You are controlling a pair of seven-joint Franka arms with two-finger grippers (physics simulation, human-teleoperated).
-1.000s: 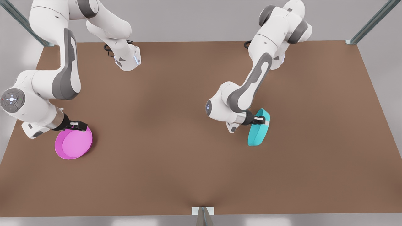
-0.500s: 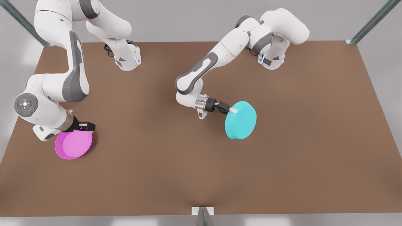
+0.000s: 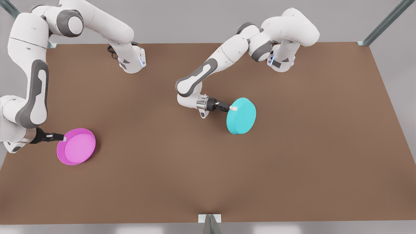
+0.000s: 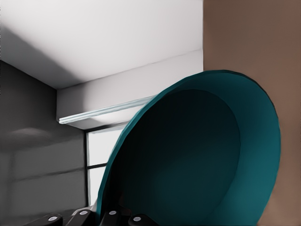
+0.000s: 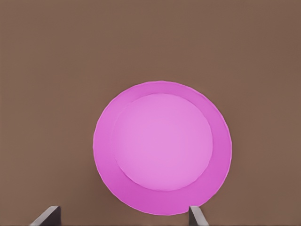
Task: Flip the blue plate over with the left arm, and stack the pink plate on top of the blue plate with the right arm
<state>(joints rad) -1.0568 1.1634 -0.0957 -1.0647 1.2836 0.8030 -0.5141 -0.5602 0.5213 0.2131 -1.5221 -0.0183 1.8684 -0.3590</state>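
The left gripper (image 3: 230,107) is clamped on the blue plate's (image 3: 242,116) rim, underside up — mid-table, apparently about to be set down. The right gripper (image 3: 61,138), fingers spread wide, sits at the pink plate's (image 3: 77,150) left rim, gripping nothing — bare table (image 3: 325,136) lies between the plates.

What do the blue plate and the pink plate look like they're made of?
Blue plate: probably plastic, matte; uniform cyan, no sharp highlights, keeps its shape gripped at the rim by the left gripper. Pink plate: likely the same, flat even magenta, no gloss. Being renders, ceramic can't be excluded.
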